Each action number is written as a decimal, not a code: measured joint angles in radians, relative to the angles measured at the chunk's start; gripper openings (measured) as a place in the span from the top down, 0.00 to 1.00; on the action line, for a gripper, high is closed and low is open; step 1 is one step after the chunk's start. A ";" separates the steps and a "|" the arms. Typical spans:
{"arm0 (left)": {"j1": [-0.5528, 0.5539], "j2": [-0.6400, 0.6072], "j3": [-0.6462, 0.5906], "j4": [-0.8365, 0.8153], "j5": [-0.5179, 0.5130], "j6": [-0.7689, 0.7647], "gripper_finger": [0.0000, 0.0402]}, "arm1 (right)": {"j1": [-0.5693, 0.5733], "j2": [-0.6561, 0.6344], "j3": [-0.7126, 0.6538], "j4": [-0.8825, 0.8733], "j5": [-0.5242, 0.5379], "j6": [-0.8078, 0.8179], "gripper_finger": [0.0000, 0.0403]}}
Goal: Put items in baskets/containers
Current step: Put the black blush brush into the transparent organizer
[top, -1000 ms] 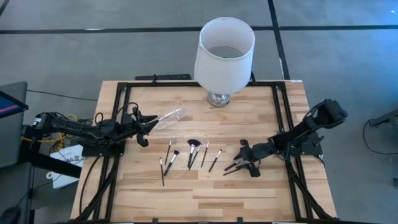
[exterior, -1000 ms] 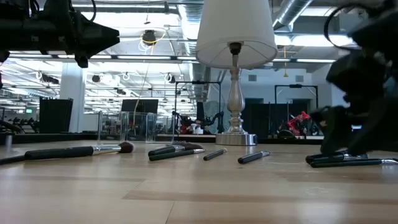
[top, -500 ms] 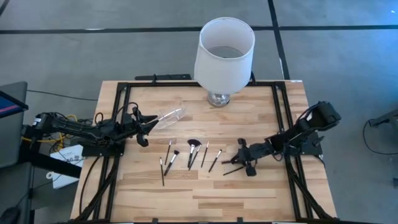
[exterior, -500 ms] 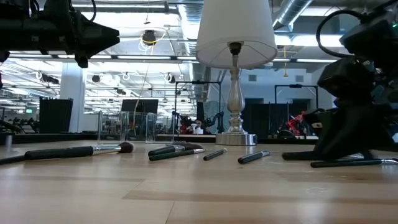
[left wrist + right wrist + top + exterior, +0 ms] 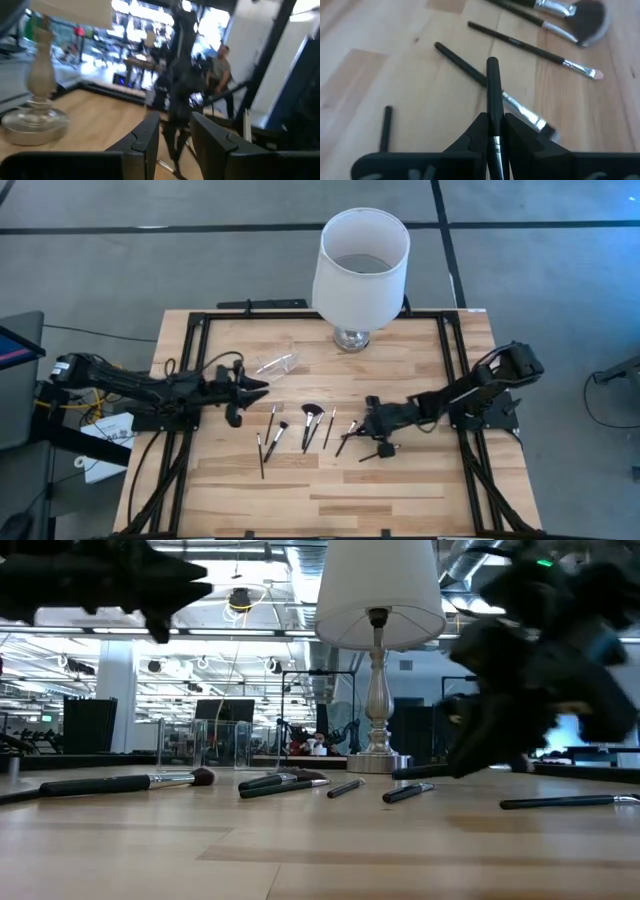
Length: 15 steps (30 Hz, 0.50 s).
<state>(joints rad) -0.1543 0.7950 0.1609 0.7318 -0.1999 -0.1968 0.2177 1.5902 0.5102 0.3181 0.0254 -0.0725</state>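
The table (image 5: 330, 480) carries a big white lamp (image 5: 360, 265) and a clear box (image 5: 277, 365) near the left gripper (image 5: 250, 387), jaws narrowly parted, empty. Loose brushes (image 5: 308, 425) lie mid-table. The right gripper (image 5: 372, 420) pinches one brush (image 5: 494, 100); gripped near one end, it could swivel and miss the box mouth.

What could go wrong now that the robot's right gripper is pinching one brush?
The right gripper pinches only the thin handle of the held brush, so it might swivel or slip out. Another brush lies close beneath it and could get knocked. The clear box looks narrow, so the brush might miss its opening.
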 joint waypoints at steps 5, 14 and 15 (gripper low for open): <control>0.017 0.216 0.142 -0.109 0.049 0.001 0.73 | -0.047 -0.002 0.266 -0.274 0.000 -0.136 0.90; 0.063 0.417 0.247 -0.185 0.053 0.060 0.73 | -0.101 0.073 0.628 -0.552 0.000 -0.295 0.92; 0.068 0.419 0.247 -0.188 0.053 0.061 0.73 | -0.103 0.100 0.659 -0.546 0.000 -0.297 0.92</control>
<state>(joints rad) -0.0865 1.2138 0.4080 0.5437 -0.1469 -0.1353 0.1142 1.6899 1.1695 -0.2274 0.0254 -0.3698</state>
